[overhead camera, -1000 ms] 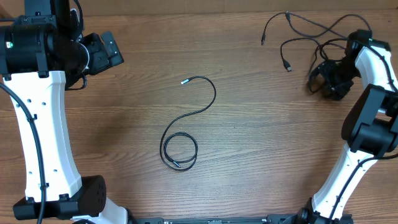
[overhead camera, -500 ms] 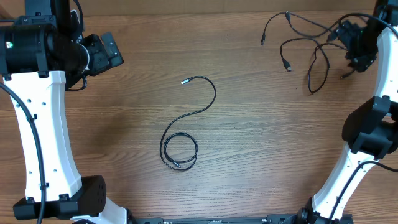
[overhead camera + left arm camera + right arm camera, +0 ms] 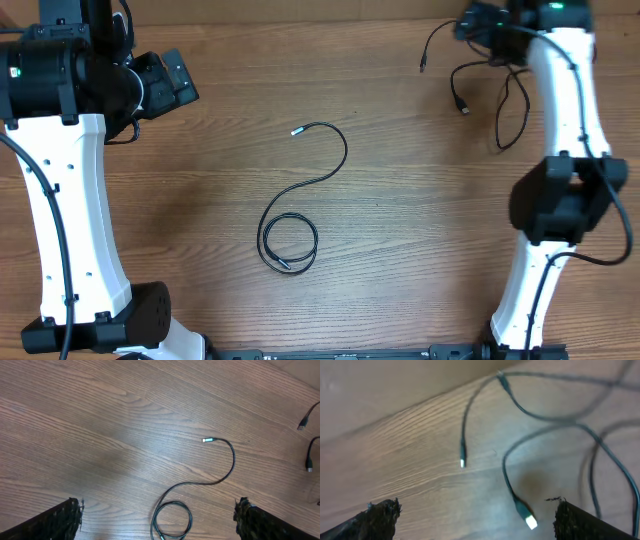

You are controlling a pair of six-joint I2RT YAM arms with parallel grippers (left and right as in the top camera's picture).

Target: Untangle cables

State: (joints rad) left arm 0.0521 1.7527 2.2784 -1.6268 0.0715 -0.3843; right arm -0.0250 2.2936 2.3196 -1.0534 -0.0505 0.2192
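One black cable [image 3: 343, 150] lies apart at mid-table, with a silver tip at its far end and a coil [image 3: 288, 245] at its near end. It also shows in the left wrist view as the separate cable [image 3: 231, 462]. Other cables [image 3: 486, 68] lie loosely crossed at the far right, and their plug ends [image 3: 527, 519] show in the right wrist view. My right gripper [image 3: 484, 24] hovers open over that bunch and holds nothing. My left gripper [image 3: 172, 84] is open at the far left, high above the table and well away from the cables.
The table's far edge [image 3: 300, 20] runs close behind the bunched cables. The white right arm [image 3: 565, 90] crosses over the right side of the bunch and hides part of it. The left arm [image 3: 70, 200] stands along the left side.
My right arm has swung from the right of the bunch up and left to its far end. The bunch's loops that show lie much as they did. The left arm and the separate cable have not moved.
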